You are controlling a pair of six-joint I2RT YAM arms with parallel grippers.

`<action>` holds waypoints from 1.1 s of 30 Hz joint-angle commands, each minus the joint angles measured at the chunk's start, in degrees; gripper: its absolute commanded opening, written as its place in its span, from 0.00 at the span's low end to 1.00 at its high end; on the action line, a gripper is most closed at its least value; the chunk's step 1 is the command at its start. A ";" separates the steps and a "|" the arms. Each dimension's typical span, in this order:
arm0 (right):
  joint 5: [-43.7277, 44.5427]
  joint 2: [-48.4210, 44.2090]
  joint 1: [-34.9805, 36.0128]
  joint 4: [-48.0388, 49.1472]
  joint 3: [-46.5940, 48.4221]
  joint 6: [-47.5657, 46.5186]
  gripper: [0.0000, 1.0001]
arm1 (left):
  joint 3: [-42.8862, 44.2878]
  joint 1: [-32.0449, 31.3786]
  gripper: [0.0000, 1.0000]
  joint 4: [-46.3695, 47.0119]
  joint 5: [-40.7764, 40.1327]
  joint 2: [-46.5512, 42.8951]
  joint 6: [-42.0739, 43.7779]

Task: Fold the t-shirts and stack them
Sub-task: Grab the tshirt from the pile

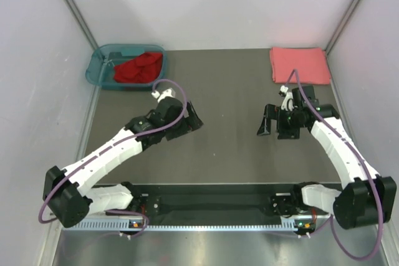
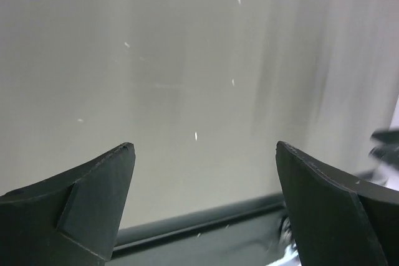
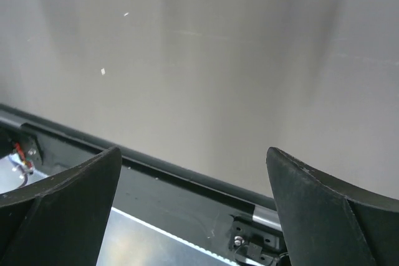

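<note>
Left hand (image 2: pixel 206 147) and right hand (image 3: pixel 193 151): both released, empty. Red t-shirt (image 1: pixel 138 68) crumpled in tub (image 1: pixel 96 70), far-left corner of counter (image 1: pixel 230 104). Coral t-shirt (image 1: pixel 299 65) folded, far-right corner.

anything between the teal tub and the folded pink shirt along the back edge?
Nothing. In the top view, the stretch of dark table between the teal tub and the folded pink shirt is bare.
</note>
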 commanded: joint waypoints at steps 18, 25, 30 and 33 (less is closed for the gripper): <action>-3.90 -8.27 0.98 -0.55 -3.74 -1.29 1.00 | 16.29 19.65 0.97 -6.57 5.65 6.05 19.22; -2.93 -4.23 2.03 -2.22 0.91 -2.52 1.00 | 30.34 30.91 0.97 -9.38 5.92 20.18 26.52; -1.70 -1.07 2.56 -3.35 6.36 -2.35 1.00 | 40.19 37.86 0.88 -4.74 11.19 33.11 28.37; -1.18 1.22 2.65 -3.89 9.62 -2.35 1.00 | 48.44 39.97 0.82 -4.20 12.68 41.45 29.42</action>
